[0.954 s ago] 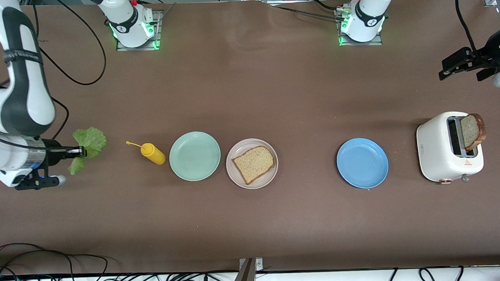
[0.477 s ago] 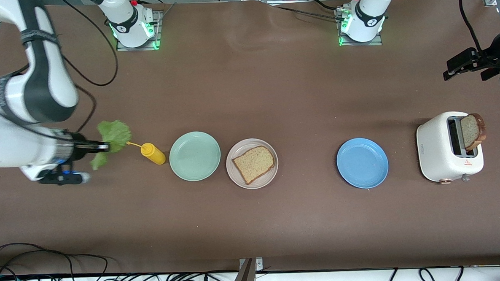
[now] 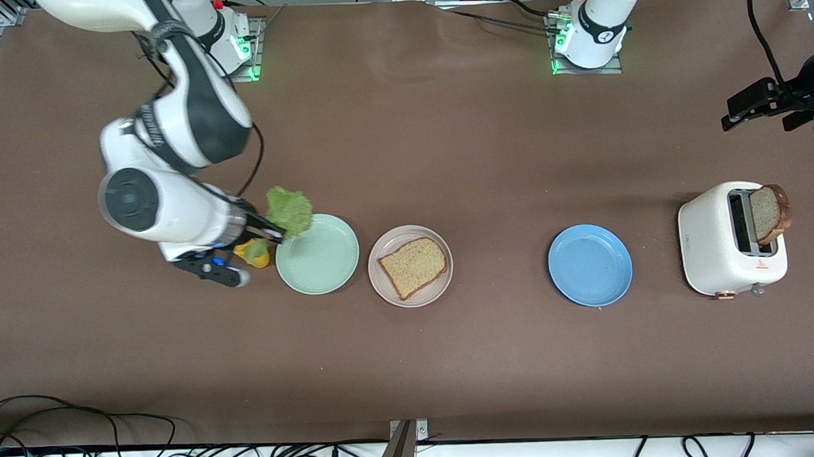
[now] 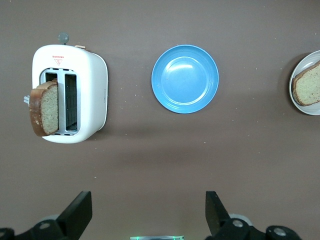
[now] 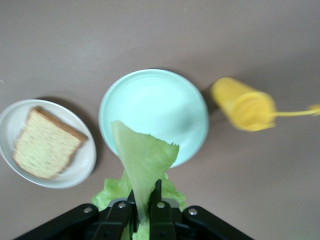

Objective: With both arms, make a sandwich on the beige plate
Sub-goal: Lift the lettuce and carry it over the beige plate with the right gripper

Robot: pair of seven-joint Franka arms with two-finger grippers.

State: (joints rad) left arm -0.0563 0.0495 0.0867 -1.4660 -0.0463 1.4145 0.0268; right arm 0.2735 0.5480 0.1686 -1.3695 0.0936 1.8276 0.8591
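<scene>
Swinging in from the table's end, the right gripper (image 3: 274,232), clamped on the lettuce (image 3: 289,210), now hangs over the mint plate's (image 3: 326,270) edge, bread (image 3: 413,266) on the beige plate (image 3: 382,284) next; left gripper (image 4: 148,212) waits, fingers apart.

We make out small red print on the white toaster (image 4: 70,95), too small to read, no other text

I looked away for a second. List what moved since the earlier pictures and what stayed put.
The right gripper, shut on the lettuce leaf, swung from the right arm's end of the table toward the plates and is now over the yellow bottle and the mint-green plate. The left gripper barely moved and stays open. Bread slice, beige plate, blue plate and toaster: unchanged.
</scene>
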